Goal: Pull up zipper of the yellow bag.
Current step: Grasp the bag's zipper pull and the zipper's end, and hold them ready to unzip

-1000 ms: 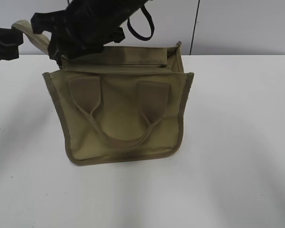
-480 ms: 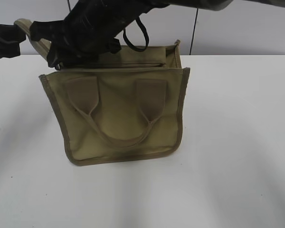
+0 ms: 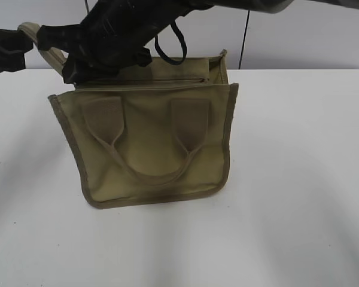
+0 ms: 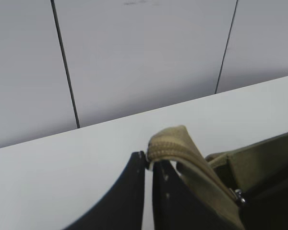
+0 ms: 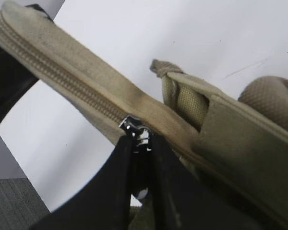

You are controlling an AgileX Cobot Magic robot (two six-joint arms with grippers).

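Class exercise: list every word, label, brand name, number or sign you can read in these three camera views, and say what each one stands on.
None can be read. The yellow bag shows plain canvas, with no print or tag in view. The zipper and its silver slider bear no legible marking. The table and the wall panels are blank too, apart from a faint smudge too small to read.

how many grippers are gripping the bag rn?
2. Left gripper pinches the zipper tape's end tab; right gripper is shut on the silver slider of the yellow bag.
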